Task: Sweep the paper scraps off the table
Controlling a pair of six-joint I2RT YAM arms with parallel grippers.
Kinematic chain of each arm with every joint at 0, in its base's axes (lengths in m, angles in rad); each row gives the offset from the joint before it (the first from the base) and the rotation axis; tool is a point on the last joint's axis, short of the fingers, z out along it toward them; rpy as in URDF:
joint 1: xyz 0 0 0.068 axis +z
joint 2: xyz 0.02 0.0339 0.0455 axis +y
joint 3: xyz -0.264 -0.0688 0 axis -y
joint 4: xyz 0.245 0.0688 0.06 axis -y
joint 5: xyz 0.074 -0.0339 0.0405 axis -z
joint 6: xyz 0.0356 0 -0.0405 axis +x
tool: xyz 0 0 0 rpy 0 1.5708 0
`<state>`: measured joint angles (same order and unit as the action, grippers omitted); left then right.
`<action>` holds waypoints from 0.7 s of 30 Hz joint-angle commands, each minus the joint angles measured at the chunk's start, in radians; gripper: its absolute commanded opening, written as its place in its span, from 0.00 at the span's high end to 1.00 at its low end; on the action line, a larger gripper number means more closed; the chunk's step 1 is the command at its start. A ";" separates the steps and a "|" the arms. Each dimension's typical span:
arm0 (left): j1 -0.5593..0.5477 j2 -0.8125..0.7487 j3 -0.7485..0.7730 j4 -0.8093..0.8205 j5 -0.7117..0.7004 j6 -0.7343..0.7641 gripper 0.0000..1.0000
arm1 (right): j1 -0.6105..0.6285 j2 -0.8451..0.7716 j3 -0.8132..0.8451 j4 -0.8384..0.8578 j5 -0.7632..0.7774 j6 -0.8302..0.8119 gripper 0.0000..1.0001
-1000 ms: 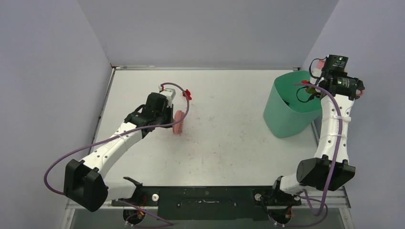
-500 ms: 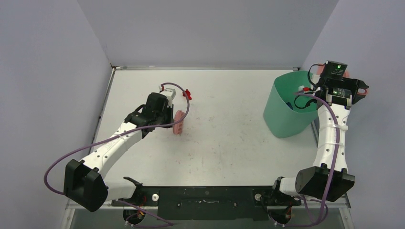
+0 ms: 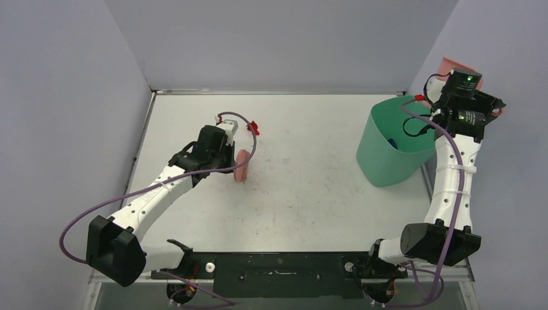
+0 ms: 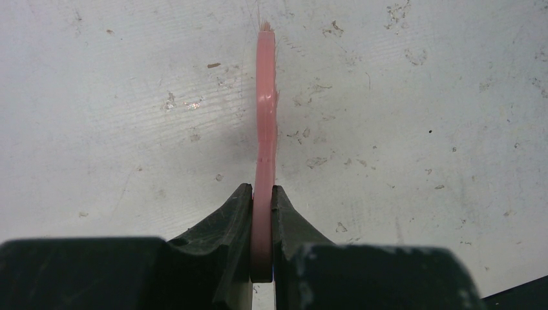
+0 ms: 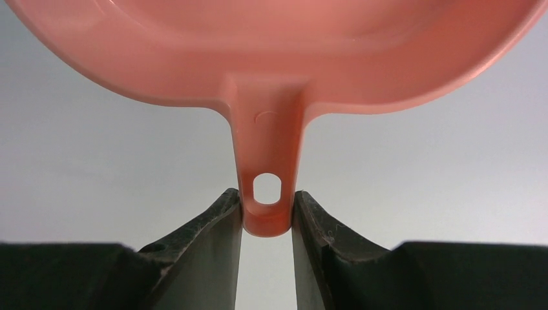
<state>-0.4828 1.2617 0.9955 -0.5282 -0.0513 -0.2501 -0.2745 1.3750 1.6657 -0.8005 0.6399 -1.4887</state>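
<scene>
**Both tools gripped; scraps mostly hidden**

Jaws of the left gripper [image 4: 262,194] pinch the pink brush [image 4: 265,116], left of table [image 3: 310,194] centre. Jaws of the right gripper [image 5: 267,210] clamp the pink dustpan [image 5: 271,64] handle. In the green bin [image 3: 388,165] at the right edge, one blue paper scrap [image 3: 392,143] shows; the rest of the interior is obscured.

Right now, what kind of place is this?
Probably a robot test booth: white table boxed by walls, left gripper holding a pink brush, right gripper a pink dustpan near a green bin.
</scene>
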 commanded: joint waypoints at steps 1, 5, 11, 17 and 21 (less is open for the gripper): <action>-0.002 0.001 0.052 0.016 0.004 0.011 1.00 | 0.003 0.018 0.082 -0.008 -0.086 0.184 0.95; -0.003 -0.002 0.047 0.020 -0.001 0.011 1.00 | 0.048 0.041 0.133 -0.047 -0.159 0.328 0.95; -0.003 0.006 0.048 0.021 0.003 0.009 1.00 | 0.237 0.039 0.241 -0.126 -0.249 0.550 0.95; -0.002 0.009 0.046 0.022 -0.004 0.011 1.00 | 0.477 -0.044 0.128 -0.039 -0.219 0.625 0.95; -0.001 0.011 0.051 0.018 -0.014 0.010 1.00 | 0.608 -0.070 0.056 -0.077 -0.306 0.666 0.95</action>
<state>-0.4828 1.2682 0.9955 -0.5278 -0.0517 -0.2501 0.2466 1.3617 1.7756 -0.8936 0.3843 -0.9173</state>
